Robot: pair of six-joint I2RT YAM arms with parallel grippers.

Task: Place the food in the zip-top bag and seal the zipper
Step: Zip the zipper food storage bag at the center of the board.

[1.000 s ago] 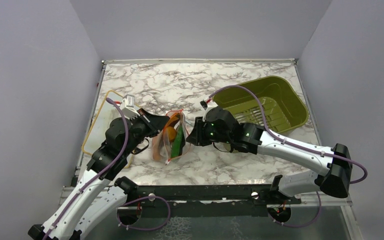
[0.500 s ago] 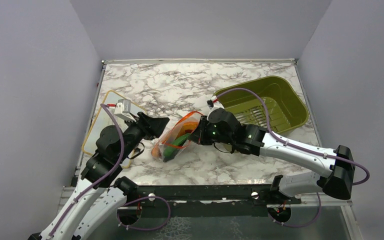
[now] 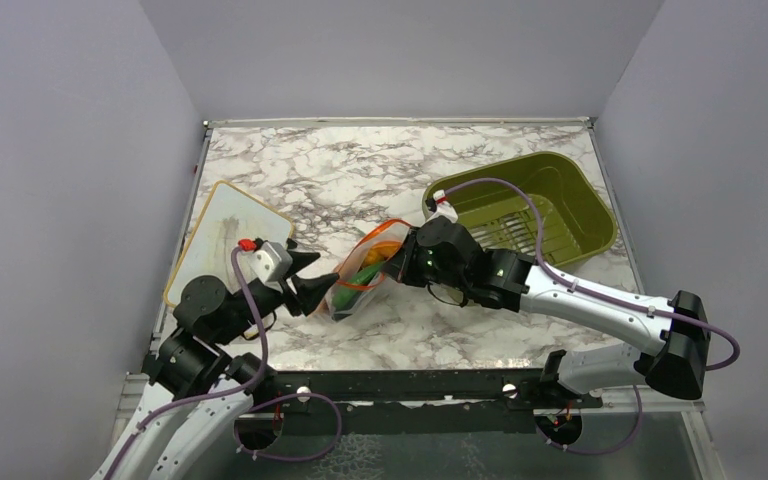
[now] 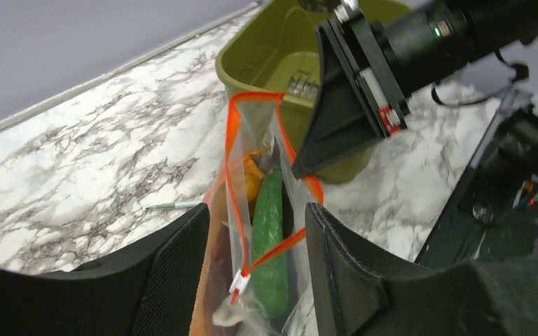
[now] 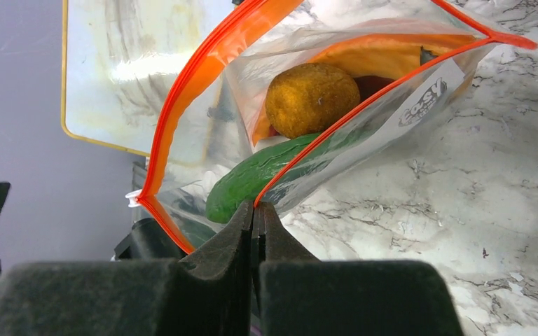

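The clear zip-top bag (image 3: 362,272) hangs tilted over the marble, its mouth gaping. Its red-orange zipper (image 5: 182,105) runs in two separated strips that meet at a white slider (image 4: 239,282). Food shows inside: a round orange piece (image 5: 312,98), a long green piece (image 4: 270,231) and something dark behind. My right gripper (image 5: 256,206) is shut on one zipper edge of the bag; in the top view this right gripper (image 3: 400,262) is at the bag's right side. My left gripper (image 4: 256,280) stands open with its jaws on either side of the slider end, and in the top view the left gripper (image 3: 310,282) is just left of the bag.
An olive-green tub (image 3: 530,205) stands at the back right, just behind the right wrist. A tan-rimmed white board (image 3: 225,235) lies at the left, beside the left arm. A thin green-and-white stick (image 4: 175,205) lies on the marble past the bag.
My left gripper let go of the bag, opened and drew back toward the near left. My right gripper closed on the bag's edge and stayed almost in place.
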